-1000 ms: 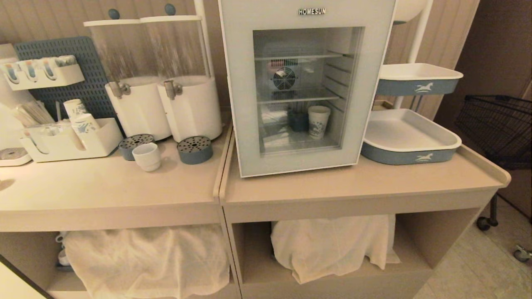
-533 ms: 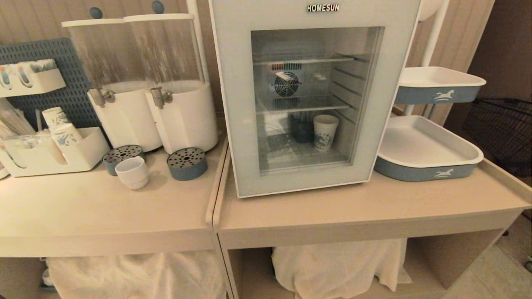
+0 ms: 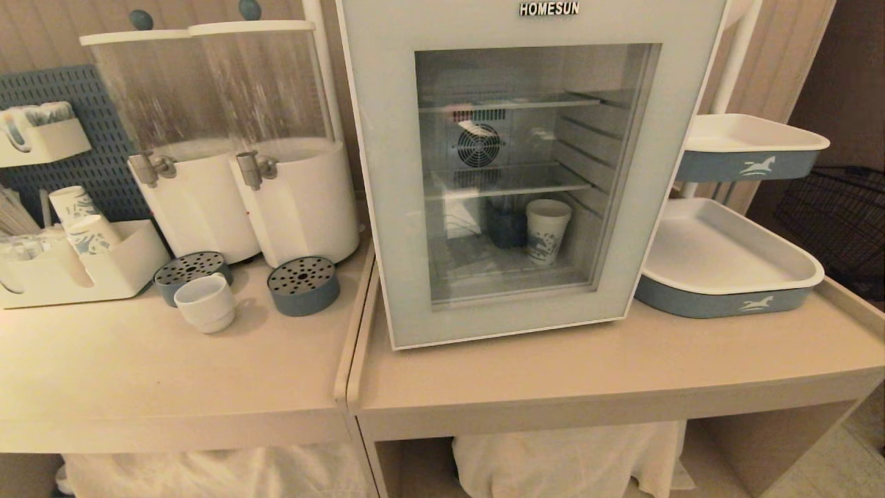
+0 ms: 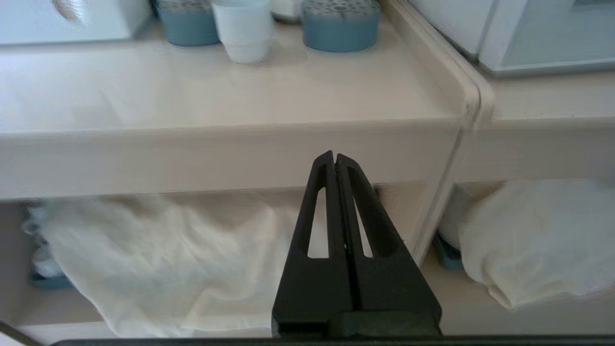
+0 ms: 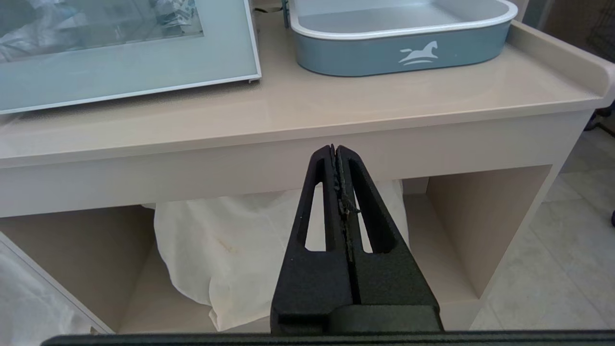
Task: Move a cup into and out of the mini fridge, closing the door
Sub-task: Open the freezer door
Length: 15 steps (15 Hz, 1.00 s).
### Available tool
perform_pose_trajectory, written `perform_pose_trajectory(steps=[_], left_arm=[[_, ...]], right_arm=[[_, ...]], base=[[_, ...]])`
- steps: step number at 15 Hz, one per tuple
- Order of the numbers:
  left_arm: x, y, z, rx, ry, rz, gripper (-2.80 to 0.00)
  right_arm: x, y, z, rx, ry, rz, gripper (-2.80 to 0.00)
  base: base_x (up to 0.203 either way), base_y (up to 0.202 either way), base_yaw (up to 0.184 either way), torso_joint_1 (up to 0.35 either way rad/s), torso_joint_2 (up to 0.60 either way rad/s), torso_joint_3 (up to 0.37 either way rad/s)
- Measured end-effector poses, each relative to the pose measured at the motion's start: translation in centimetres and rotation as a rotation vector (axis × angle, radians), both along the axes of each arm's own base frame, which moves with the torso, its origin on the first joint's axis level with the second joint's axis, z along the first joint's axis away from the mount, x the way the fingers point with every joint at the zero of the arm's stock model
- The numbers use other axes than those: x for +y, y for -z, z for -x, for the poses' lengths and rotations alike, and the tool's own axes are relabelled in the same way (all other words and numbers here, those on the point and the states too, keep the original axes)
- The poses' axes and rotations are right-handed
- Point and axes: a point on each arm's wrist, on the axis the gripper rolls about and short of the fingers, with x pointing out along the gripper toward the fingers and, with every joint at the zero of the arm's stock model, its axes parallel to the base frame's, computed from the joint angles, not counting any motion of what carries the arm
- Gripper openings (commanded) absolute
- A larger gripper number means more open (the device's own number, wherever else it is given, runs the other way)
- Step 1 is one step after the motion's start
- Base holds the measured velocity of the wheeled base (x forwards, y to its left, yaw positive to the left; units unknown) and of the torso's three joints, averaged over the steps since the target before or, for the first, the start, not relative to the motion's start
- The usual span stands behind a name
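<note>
Nothing begun: door [image 3: 511,173] closed, cup [image 3: 205,303] on the counter beside the fridge [image 3: 387,138]; left gripper [image 4: 335,156] and right gripper [image 5: 335,149] clenched, empty.

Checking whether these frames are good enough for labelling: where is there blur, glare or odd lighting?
Head view: warm, dim light; reflections on the fridge door glass veil the shelves. Left wrist view: the cloth under the counter is smeared, and the white cup is soft. Right wrist view: cooler light, the tray is crisp, with sheen on the counter.
</note>
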Motion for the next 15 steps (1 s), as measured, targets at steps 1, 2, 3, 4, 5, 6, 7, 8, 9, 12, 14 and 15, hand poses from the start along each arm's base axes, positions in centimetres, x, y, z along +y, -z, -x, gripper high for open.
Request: perform_pose_trajectory(steps=[1,2,3,4,5,6,7,8,9,12,14,15], left_arm=[[0.0,-1.2,0.4,-0.031,-0.005,-0.003,-2.80],[0.0,-3.1,1.2,-0.075,-0.009,-0.006,-2.80],[0.0,-5.4,2.3,-0.123,-0.009,-0.007,-2.80],[0.0,-7.8,3.7,-0.162,-0.006,-0.007,-2.80],[0.0,-10.3,5.2,-0.191,0.000,-0.004,-2.80],[0.1,-12.9,6.5,-0.214,0.009,0.008,-2.80],[0.2,-15.2,7.2,-0.199,0.020,0.027,-2.80],[0.5,-17.8,7.6,-0.176,0.047,0.060,-2.80],[0.9,-20.0,7.4,-0.137,0.082,0.094,-2.80],[2.5,-24.6,4.7,0.014,0.310,0.185,-2.80],[1.9,-26.5,1.1,0.101,0.482,0.202,-2.80],[0.9,-27.2,-0.9,0.146,0.530,0.199,-2.80]], right_arm=[[0.0,0.0,0.0,0.000,0.001,0.000,-2.80],[0.0,0.0,0.0,0.000,0.000,0.000,-2.80],[0.0,0.0,0.0,0.000,0.000,0.000,-2.80],[0.0,0.0,0.0,0.000,-0.001,0.000,-2.80],[0.0,0.0,0.0,0.000,-0.001,0.000,-2.80],[0.0,0.0,0.0,0.000,-0.001,0.000,-2.80],[0.0,0.0,0.0,0.000,-0.001,0.000,-2.80],[0.0,0.0,0.0,0.000,0.000,0.000,-2.80],[0.0,0.0,0.0,0.000,0.001,0.000,-2.80],[0.0,0.0,0.0,0.000,-0.001,0.000,-2.80],[0.0,0.0,0.0,0.000,-0.001,0.000,-2.80],[0.0,0.0,0.0,0.000,-0.001,0.000,-2.80]], base=[[0.000,0.000,0.000,0.000,0.00,0.000],[0.000,0.000,0.000,0.000,0.00,0.000],[0.000,0.000,0.000,0.000,0.00,0.000],[0.000,0.000,0.000,0.000,0.00,0.000],[0.000,0.000,0.000,0.000,0.00,0.000],[0.000,0.000,0.000,0.000,0.00,0.000],[0.000,0.000,0.000,0.000,0.00,0.000],[0.000,0.000,0.000,0.000,0.00,0.000],[0.000,0.000,0.000,0.000,0.00,0.000],[0.000,0.000,0.000,0.000,0.00,0.000],[0.000,0.000,0.000,0.000,0.00,0.000],[0.000,0.000,0.000,0.000,0.00,0.000]])
